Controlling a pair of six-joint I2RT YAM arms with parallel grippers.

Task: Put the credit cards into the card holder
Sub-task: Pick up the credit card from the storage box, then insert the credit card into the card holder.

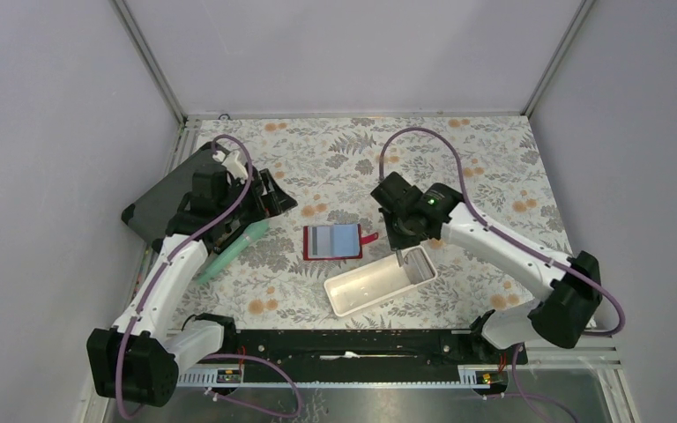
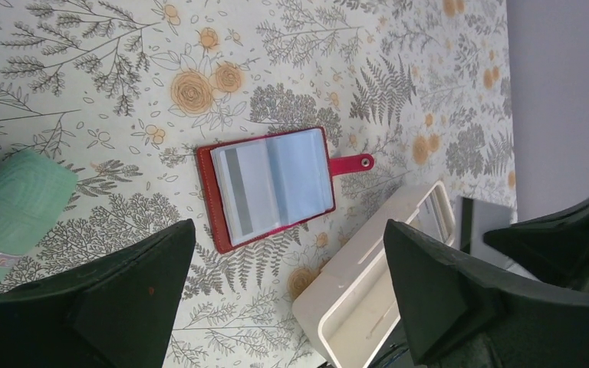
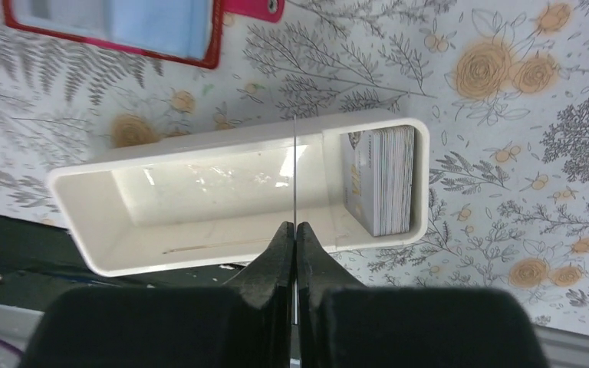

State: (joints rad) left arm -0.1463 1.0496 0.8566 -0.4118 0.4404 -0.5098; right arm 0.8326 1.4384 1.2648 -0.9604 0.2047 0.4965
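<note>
Clock directions are as read in the top view, with the arm bases at 6 o'clock.

**Nearest.** The white tray (image 1: 358,300) lies slantwise on the floral table (image 1: 494,176), at about 5 o'clock from the centre. A stack of credit cards (image 3: 380,180) stands on edge against the tray's 2 o'clock end wall. The rest of the tray floor is bare.

**Above the tray.** The right gripper (image 3: 294,230) hangs over that same end, its fingers clamped together on a single held card (image 3: 294,169). In the right wrist view the card shows only as a thin edge-on line running out from the fingertips across the tray. The left wrist view shows its grey face with a dark stripe.

**Centre.** The card holder (image 1: 333,241), red, lies open and flat at 11 o'clock from the tray and apart from it. Its clear sleeves face upward, and its snap strap points toward 3 o'clock. One sleeve shows a card with a grey stripe.

**Left.** A mint-green object (image 1: 234,247) lies at 9 o'clock from the card holder.

**Farther.** The left gripper (image 1: 275,196) sits at 10 o'clock from the card holder, fingers spread wide and grasping nothing.

**Farthest.** A dark grey case (image 1: 160,201) rests behind the left arm at the table's 9 o'clock edge.
</note>
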